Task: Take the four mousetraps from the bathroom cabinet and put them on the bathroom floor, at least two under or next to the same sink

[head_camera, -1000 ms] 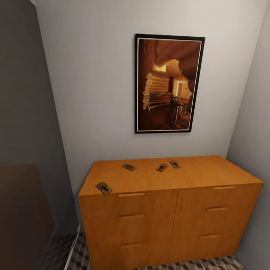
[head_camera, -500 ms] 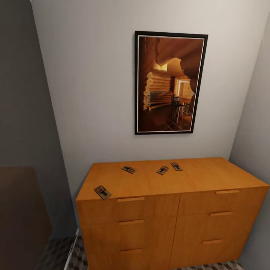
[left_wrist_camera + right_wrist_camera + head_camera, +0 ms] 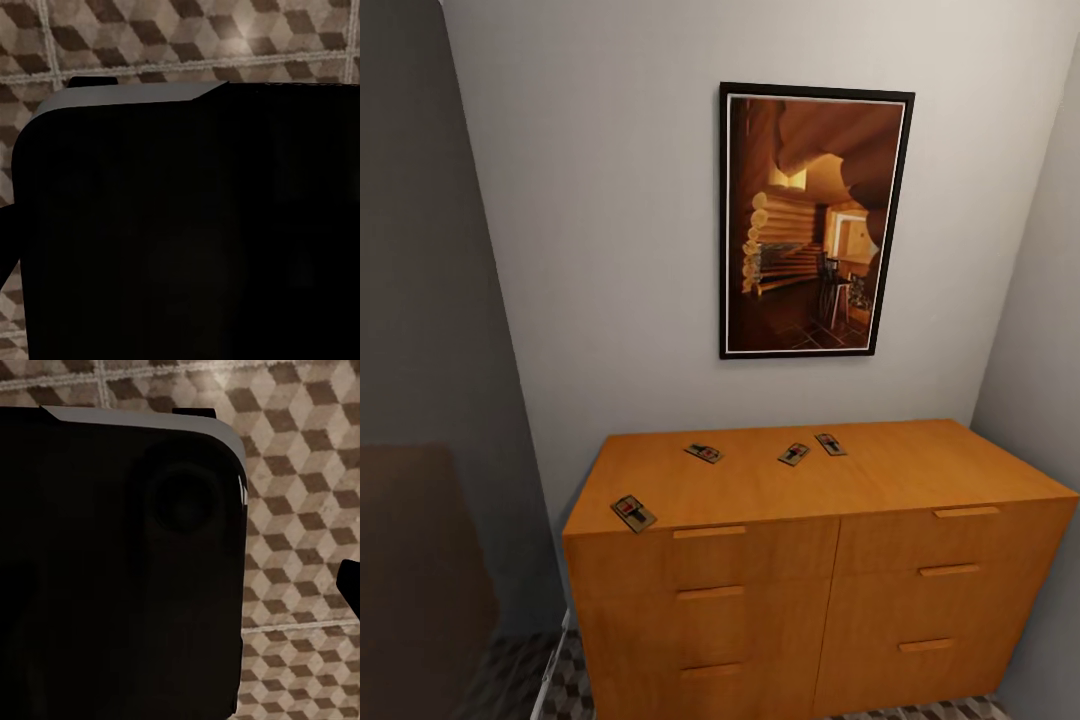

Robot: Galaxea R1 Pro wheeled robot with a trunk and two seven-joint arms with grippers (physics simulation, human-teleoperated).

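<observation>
Lying nearest at lower left, one mousetrap point(image 3: 634, 512) angles diagonally on the cabinet point(image 3: 880, 470); gripper states cannot be told.

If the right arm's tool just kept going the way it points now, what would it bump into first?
Probably the dark body of the robot right in front of the camera; past it lies the bathroom floor. Depth is hard to judge.

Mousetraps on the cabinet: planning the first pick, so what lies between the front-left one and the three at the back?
In the head view, bare cabinet top separates the front-left mousetrap from the back three.
</observation>
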